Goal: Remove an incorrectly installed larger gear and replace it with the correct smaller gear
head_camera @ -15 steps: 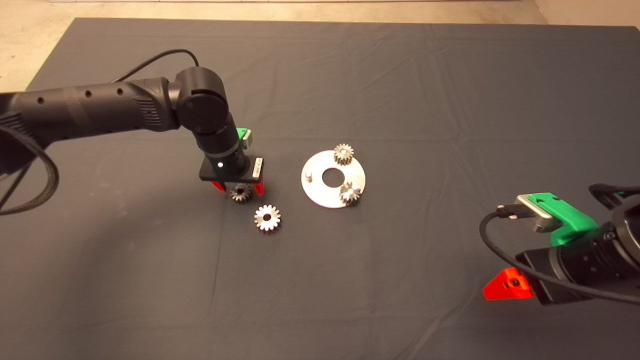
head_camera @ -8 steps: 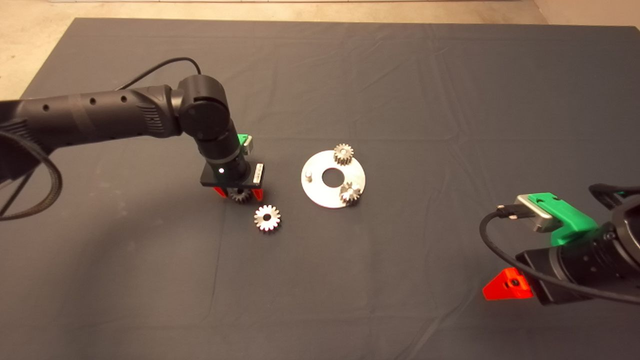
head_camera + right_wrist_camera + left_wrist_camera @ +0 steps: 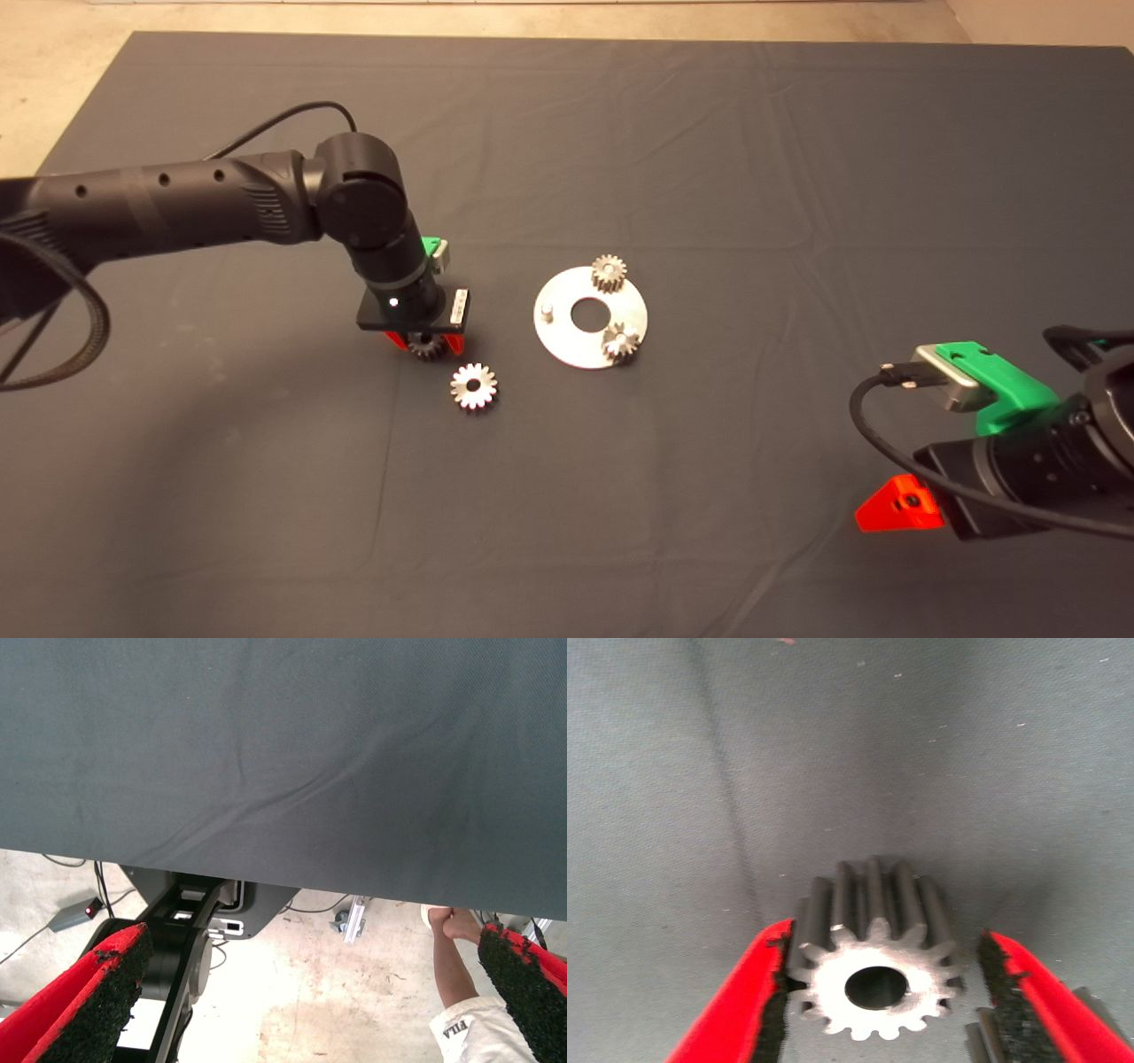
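Note:
The smaller gear (image 3: 426, 346), dull dark grey, lies flat on the mat left of the round metal plate (image 3: 567, 347). My left gripper (image 3: 425, 344) has come down over it. In the left wrist view the smaller gear (image 3: 877, 966) sits between the two red fingers (image 3: 753, 992); one pad is close against its teeth and the other stands a little apart, so the gripper is open. The larger gear (image 3: 473, 386), bright silvery, lies loose on the mat just in front of the gripper. My right gripper (image 3: 314, 943) waits open at the lower right.
Two dark gears (image 3: 609, 273) (image 3: 620, 341) sit on pins of the plate, and a bare pin (image 3: 547, 310) stands at its left side beside the centre hole. In the right wrist view a person's leg (image 3: 456, 974) shows on the floor beyond the mat edge.
The left gripper has dropped lower over the smaller gear, so its fingers now straddle it and hide more of it. Both gears on the mat and the right arm have not moved.

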